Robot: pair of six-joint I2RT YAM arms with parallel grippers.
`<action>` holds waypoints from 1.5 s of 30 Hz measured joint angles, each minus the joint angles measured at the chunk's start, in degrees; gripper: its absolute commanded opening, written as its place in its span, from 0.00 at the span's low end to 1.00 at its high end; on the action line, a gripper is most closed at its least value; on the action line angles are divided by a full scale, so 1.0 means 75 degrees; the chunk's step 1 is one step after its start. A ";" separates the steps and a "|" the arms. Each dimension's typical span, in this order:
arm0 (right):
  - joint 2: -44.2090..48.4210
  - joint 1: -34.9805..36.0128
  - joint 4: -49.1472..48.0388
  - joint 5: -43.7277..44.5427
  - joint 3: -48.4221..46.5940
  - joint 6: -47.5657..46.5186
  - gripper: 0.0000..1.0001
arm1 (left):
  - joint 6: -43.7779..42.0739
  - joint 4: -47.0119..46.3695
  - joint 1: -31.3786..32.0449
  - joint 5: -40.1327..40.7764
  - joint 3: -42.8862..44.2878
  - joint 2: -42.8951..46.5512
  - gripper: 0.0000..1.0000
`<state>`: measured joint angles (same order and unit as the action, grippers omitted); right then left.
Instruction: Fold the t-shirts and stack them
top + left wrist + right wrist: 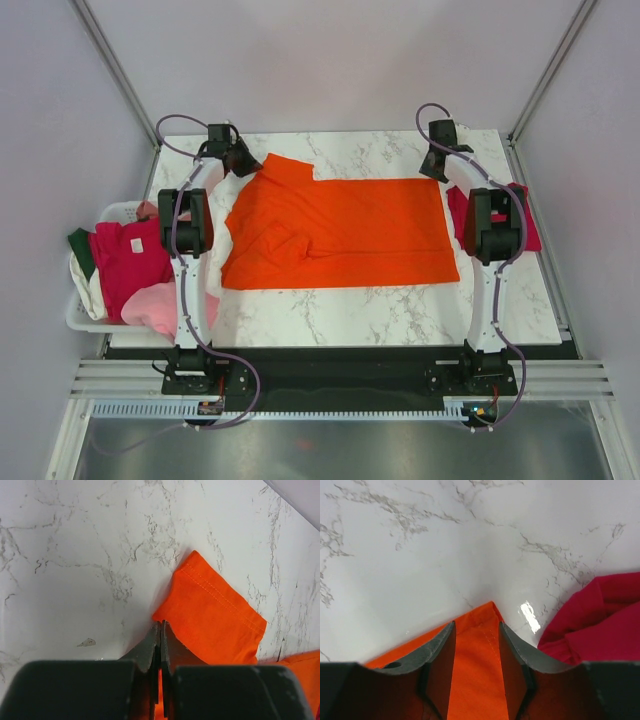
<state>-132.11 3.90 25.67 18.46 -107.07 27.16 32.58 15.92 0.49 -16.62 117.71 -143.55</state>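
Observation:
A bright orange t-shirt lies spread across the marble table, its left part rumpled. My left gripper is at the shirt's far left corner. In the left wrist view this gripper is shut on the edge of the orange sleeve, with orange cloth showing between the fingers. My right gripper is over the far right corner. In the right wrist view it stands open, the orange hem corner lying between its fingers. A crimson red t-shirt lies at the right, partly under the right arm.
A white plastic basket stands off the table's left edge. It holds a magenta shirt, a light pink one, a dark green one and a white one. The red shirt lies close to the right fingers.

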 measured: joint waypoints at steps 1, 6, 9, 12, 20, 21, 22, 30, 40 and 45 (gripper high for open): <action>-0.0050 0.0000 -0.0035 -0.0006 -0.0105 0.0000 0.46 | 0.0006 -0.0009 0.0000 -0.0017 0.0015 -0.0003 0.02; -0.0312 0.0000 -0.0149 -0.0020 -0.0391 -0.0003 0.46 | 0.0026 -0.0096 0.0000 -0.0067 0.0070 -0.0012 0.02; -0.0475 0.0000 -0.0149 -0.0023 -0.0405 0.0000 0.50 | 0.0029 -0.0122 0.0000 -0.0070 0.0070 -0.0017 0.02; -0.0542 0.0000 -0.0163 -0.0009 -0.0417 -0.0029 0.52 | 0.0029 -0.0146 0.0000 -0.0079 0.0070 -0.0026 0.02; -0.0624 0.0000 -0.0099 -0.0029 -0.0539 -0.0175 0.00 | 0.0032 -0.0149 0.0003 -0.0207 0.0070 -0.0032 0.02; -0.0627 0.0000 -0.0096 -0.0038 -0.0548 -0.0178 0.00 | 0.0032 -0.0149 0.0003 -0.0207 0.0070 -0.0032 0.02; -0.0627 0.0000 -0.0090 -0.0052 -0.0554 -0.0175 0.00 | 0.0032 -0.0149 0.0006 -0.0210 0.0070 -0.0032 0.02; -0.0627 0.0000 -0.0044 -0.0087 -0.0595 -0.0172 0.00 | 0.0029 -0.0166 0.0067 -0.0207 0.0070 -0.0032 0.02; -0.0236 0.0000 -0.0052 -0.0076 -0.0332 -0.0175 0.00 | 0.0023 -0.0644 0.0157 -0.0411 -0.0627 0.0408 0.02; 0.0189 0.0000 -0.0058 -0.0070 -0.0111 -0.0175 0.00 | 0.0023 -0.0787 0.0195 -0.0449 -0.0918 0.0833 0.02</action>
<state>-130.69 3.90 25.23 17.93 -107.90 25.85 32.75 10.02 1.96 -19.99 110.83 -137.29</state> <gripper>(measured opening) 0.019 0.026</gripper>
